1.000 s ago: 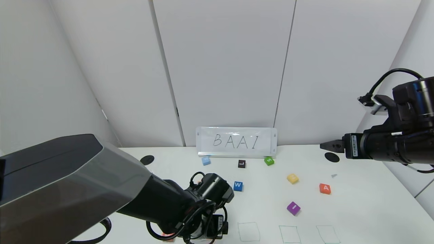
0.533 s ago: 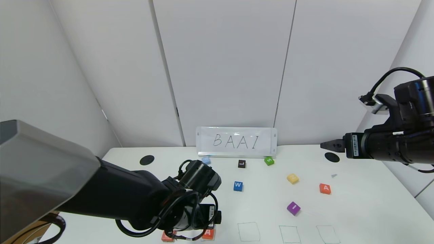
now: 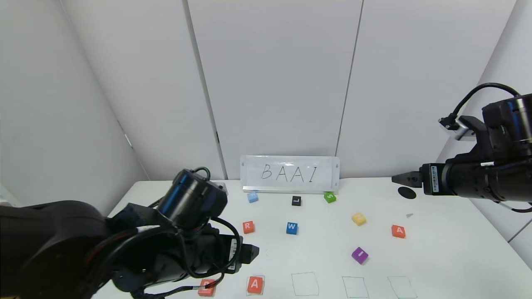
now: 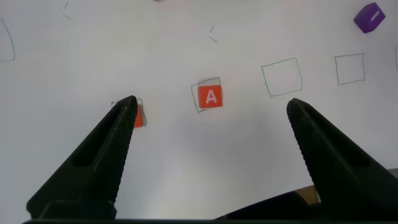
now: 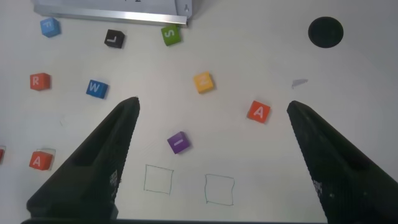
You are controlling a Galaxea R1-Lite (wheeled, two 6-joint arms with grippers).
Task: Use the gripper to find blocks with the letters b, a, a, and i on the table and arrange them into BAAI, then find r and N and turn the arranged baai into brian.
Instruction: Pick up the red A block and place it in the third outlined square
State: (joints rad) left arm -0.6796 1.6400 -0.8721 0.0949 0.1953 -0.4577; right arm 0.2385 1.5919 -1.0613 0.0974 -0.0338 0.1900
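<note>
An orange-red A block [image 3: 254, 285] lies in a green square at the table's [image 3: 449, 249] front, also in the left wrist view [image 4: 210, 98]. Left of it an orange-red block [image 3: 206, 287] is half hidden by my left arm; its letter does not show [image 4: 138, 116]. A second A block [image 3: 398, 231] and the purple I block [image 3: 359, 255] lie loose at the right. The R block [image 3: 248, 226] lies mid-table. My left gripper [image 3: 251, 252] is open and empty, raised above the placed blocks [image 4: 211, 106]. My right gripper [image 3: 395, 179] is open, high over the back right [image 5: 211, 102].
Three empty green squares [image 3: 305, 284] follow to the right of the placed A. Blue W [image 3: 291, 228], yellow [image 3: 358, 218], black L [image 3: 296, 201], green S [image 3: 329, 197] and light blue [image 3: 252, 197] blocks lie near the BAAI sign [image 3: 289, 173]. A black spot [image 3: 406, 192] is at back right.
My left arm has pulled back to the left and risen, leaving the A block in its square. The R block, hidden before, now shows. The right arm has not moved.
</note>
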